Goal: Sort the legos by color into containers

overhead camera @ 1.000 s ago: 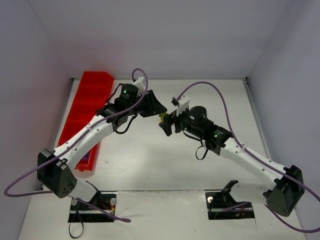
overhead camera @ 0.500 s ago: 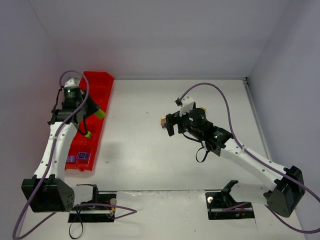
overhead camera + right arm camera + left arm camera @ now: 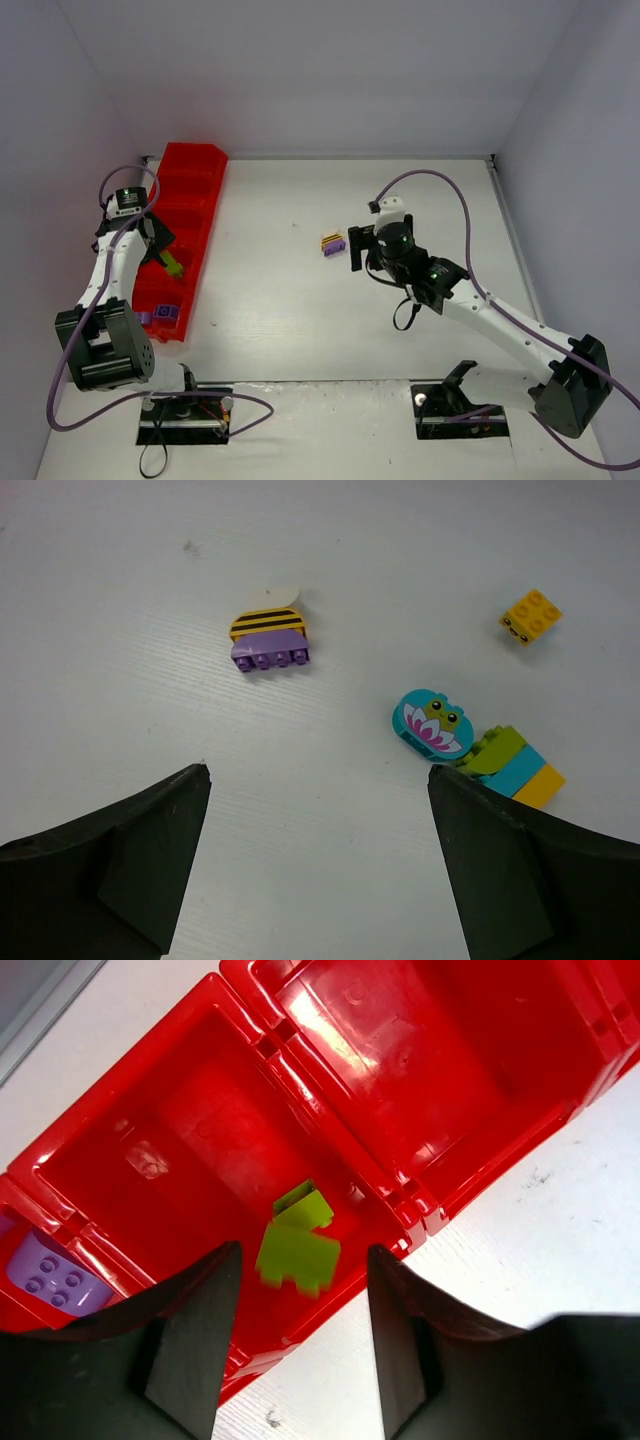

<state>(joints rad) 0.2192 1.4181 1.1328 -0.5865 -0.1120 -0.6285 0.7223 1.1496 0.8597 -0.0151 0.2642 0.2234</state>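
The left gripper [image 3: 303,1252] is seen over the red tray [image 3: 190,178] at the left of the overhead view. Its claw is spread apart and nothing is gripped. In the left wrist view a lime green brick [image 3: 298,1243] is framed between the two fingers [image 3: 195,1335] with a gap on either side. It lies within a compartment in the middle of the frame, though whether it rests on the floor there cannot be told, as it is slightly blurred. A purple brick [image 3: 55,1275] is seen in the neighbouring compartment at the lower left.

The right gripper [image 3: 318,772] is held above the white table [image 3: 120,630] near the centre of the overhead view, its claw also wide open and empty. Four loose pieces are shown in the right wrist view:
- a bee-striped yellow brick on a purple one [image 3: 268,640], upper centre
- an orange brick [image 3: 531,615], upper right
- a teal oval brick [image 3: 432,722]
- a lime, teal and yellow stack [image 3: 510,765], just beside the oval, right of centre
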